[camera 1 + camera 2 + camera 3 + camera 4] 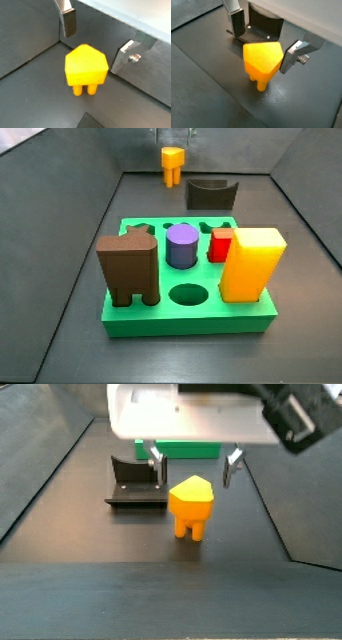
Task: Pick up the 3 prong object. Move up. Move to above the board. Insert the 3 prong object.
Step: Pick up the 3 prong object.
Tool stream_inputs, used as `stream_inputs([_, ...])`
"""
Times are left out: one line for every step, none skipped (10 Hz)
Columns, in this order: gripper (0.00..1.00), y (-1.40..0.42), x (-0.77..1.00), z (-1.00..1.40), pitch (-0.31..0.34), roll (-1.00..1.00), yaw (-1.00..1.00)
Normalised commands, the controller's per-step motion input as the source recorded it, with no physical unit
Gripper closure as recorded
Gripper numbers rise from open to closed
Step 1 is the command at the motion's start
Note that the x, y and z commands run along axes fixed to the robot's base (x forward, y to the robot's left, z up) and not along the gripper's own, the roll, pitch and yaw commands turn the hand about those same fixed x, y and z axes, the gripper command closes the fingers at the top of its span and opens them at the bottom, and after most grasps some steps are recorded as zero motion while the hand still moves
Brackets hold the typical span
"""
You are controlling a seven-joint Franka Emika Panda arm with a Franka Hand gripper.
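The gripper (197,466) hangs over the dark floor at the far end of the work area, its jaws spread apart, one silver finger (69,22) on each side of the 3 prong object (86,67) without touching it. The orange-yellow piece stands upright on its short legs between and just below the fingertips, as both wrist views show. Close to it stands the fixture (261,29). The board (195,312) lies well apart, nearer the camera in a side view, carrying a brown block (131,269), a purple cylinder (182,246), a red piece (221,243) and a tall yellow block (251,263).
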Motion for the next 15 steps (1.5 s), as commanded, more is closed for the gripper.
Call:
stream_inputs([0.00, 0.04, 0.05, -0.35, -0.083, -0.15, 0.00])
stream_inputs([0.00, 0.03, 0.05, -0.33, -0.076, -0.15, 0.00])
stream_inputs([0.00, 0.01, 0.01, -0.33, -0.096, -0.15, 0.00])
stream_inputs([0.00, 0.01, 0.01, -0.36, -0.119, -0.14, 0.10])
stream_inputs([0.00, 0.03, 0.00, -0.41, -0.144, -0.13, 0.23])
stream_inputs([0.00, 0.06, 0.00, -0.39, -0.156, -0.15, 0.23])
stream_inputs([0.00, 0.02, 0.00, -0.31, -0.117, -0.16, 0.15])
stream_inputs([0.00, 0.00, 0.00, -0.27, -0.097, -0.17, 0.10])
stream_inputs([0.00, 0.00, 0.00, -0.18, -0.054, -0.15, 0.01])
stream_inputs([0.00, 0.00, 0.00, -0.14, -0.043, -0.12, 0.00])
stream_inputs([0.00, 0.00, 0.00, -0.11, -0.030, -0.04, 0.11])
stream_inputs([0.00, 0.00, 0.00, -0.05, -0.021, 0.00, 0.17])
stream_inputs([0.00, 0.00, 0.00, 0.00, -0.004, 0.00, 0.00])
stream_inputs([0.00, 0.00, 0.00, 0.00, 0.000, 0.00, 0.00])
stream_inputs([1.00, 0.00, 0.00, 0.00, 0.000, 0.00, 0.00])
